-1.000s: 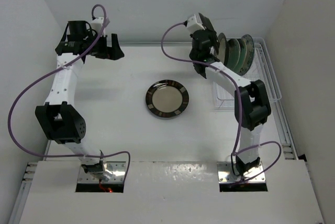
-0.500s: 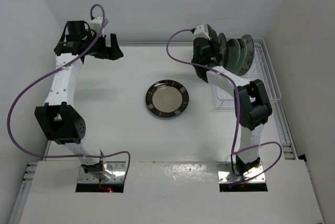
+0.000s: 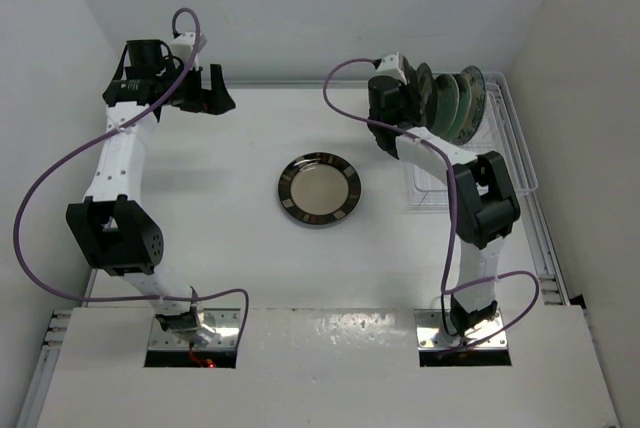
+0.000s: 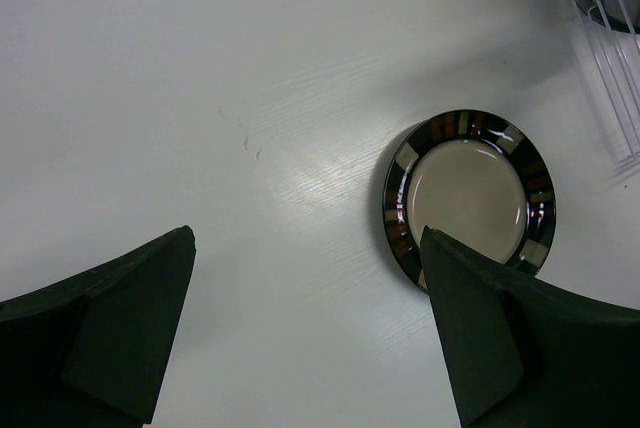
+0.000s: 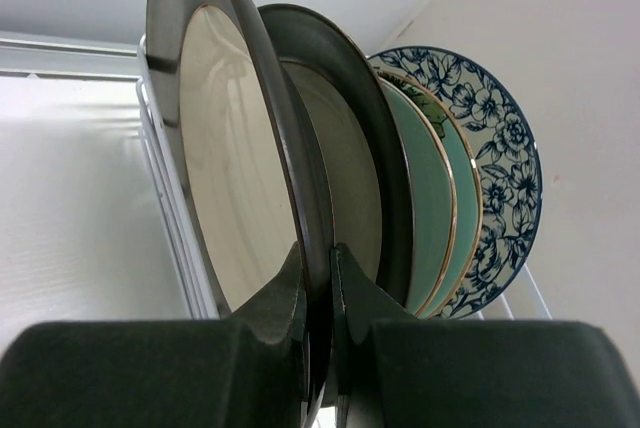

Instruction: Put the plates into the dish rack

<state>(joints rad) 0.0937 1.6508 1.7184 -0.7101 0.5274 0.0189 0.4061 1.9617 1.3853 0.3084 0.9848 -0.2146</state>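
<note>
On rack [image 3: 524,174], prob 5 plates [image 3: 456,104], R jaws clamping front plate [image 5: 232,170], L jaws wide, 1 brown-rim plate [image 3: 319,189] mid-table [image 3: 220,210].

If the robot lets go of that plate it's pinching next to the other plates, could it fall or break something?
Maybe. The right gripper pinches the plate only at its thin rim, so it might slip or tilt. It stands very close to the next grey-rimmed plate in the rack, so a nudge could knock them together. The pictures do not show whether its bottom edge sits properly in the rack. If not, letting go could let it tip.
</note>
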